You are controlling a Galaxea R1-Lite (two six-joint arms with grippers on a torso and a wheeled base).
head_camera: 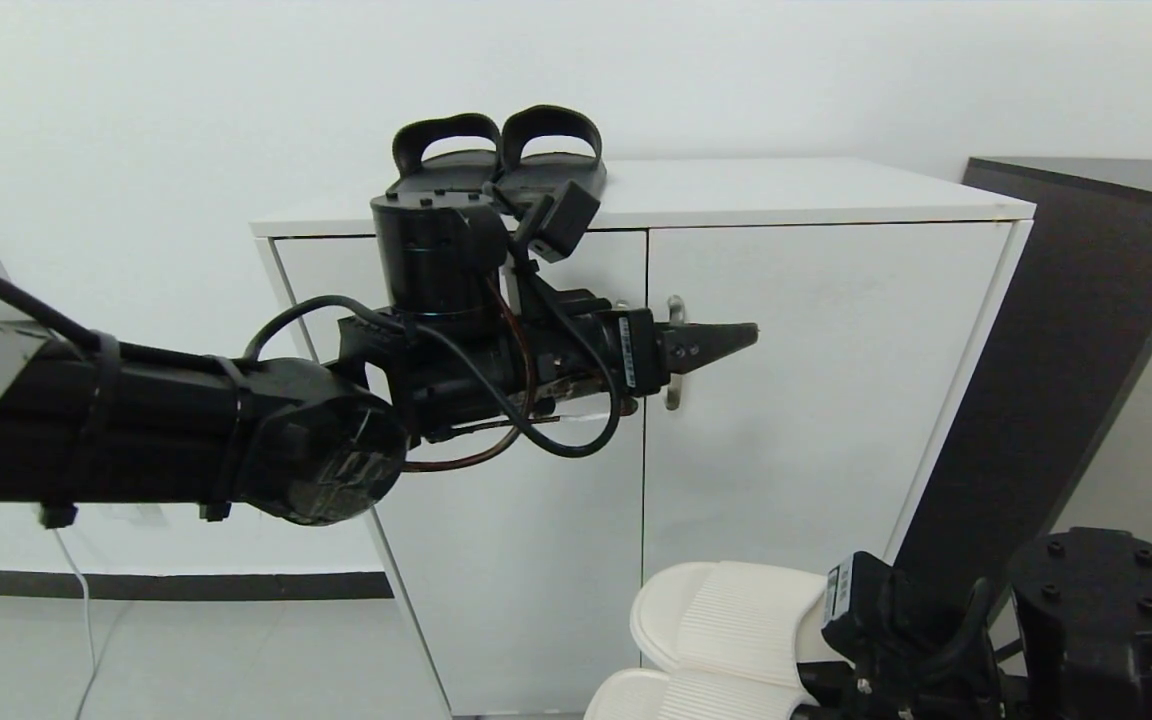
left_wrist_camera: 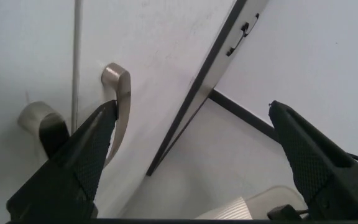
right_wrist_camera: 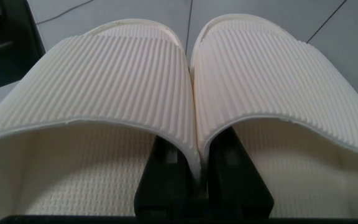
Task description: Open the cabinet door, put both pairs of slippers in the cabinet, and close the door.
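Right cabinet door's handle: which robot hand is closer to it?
Left. The left end effector is open right at the handle, one finger beside it. The right end effector is far below, shut on the white slippers.

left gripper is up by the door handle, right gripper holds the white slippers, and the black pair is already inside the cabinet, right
Not quite. The black slippers sit on top of the cabinet, not inside it; the head view shows them there, with both doors shut. The rest is right: the left gripper is by the door handle, and the right gripper holds the white slippers.
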